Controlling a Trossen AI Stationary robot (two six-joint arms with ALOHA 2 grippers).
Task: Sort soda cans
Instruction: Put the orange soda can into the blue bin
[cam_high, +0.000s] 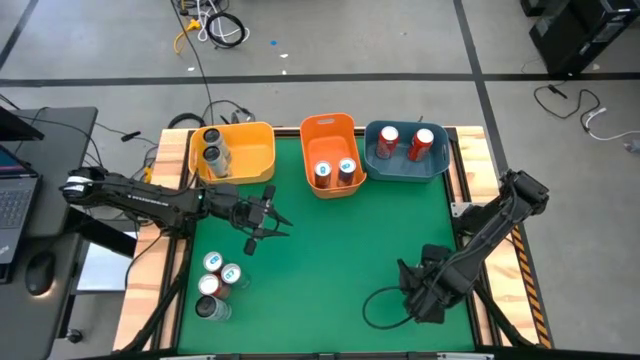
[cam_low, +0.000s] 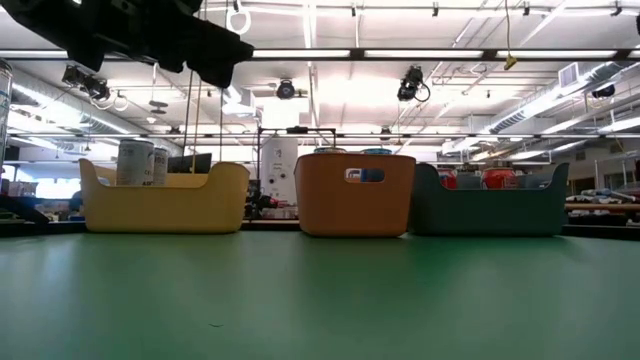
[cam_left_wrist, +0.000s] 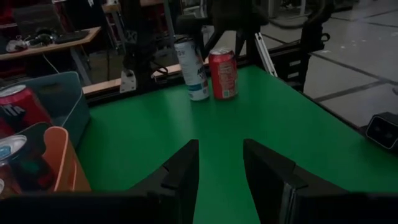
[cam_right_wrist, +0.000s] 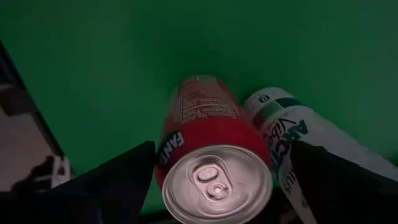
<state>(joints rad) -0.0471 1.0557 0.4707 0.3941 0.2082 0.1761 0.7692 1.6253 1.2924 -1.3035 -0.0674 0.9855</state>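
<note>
From above, the left end effector (cam_high: 264, 216) hangs over the green tabletop (cam_high: 340, 250) in front of the yellow bin (cam_high: 250, 150), its fingers parted with nothing between them. The right end effector (cam_high: 425, 288) sits low near the right edge, hidden under its own arm. Two grey cans (cam_high: 212, 147) stand in the yellow bin, two dark cans with pale tops (cam_high: 334, 171) in the orange bin (cam_high: 328, 128), and two red cans (cam_high: 406, 141) in the blue bin (cam_high: 405, 172). A cluster of four cans (cam_high: 216, 284) stands near the front left corner. At table height the three bins stand in a row, with the grey cans showing above the yellow rim, red tops just over the blue rim, and a dark arm (cam_low: 130, 30) at the top left. From the left wrist, its two fingers (cam_left_wrist: 183, 171) stand apart and empty; far across the tabletop a white can (cam_left_wrist: 191, 68) and a red can (cam_left_wrist: 222, 74) stand upright, touching or nearly so, under the right arm (cam_left_wrist: 230, 15). From the right wrist, looking down, the fingers (cam_right_wrist: 118, 180) are spread wide on either side of that red can, whose silver top faces up, with the white can just beside it
</note>
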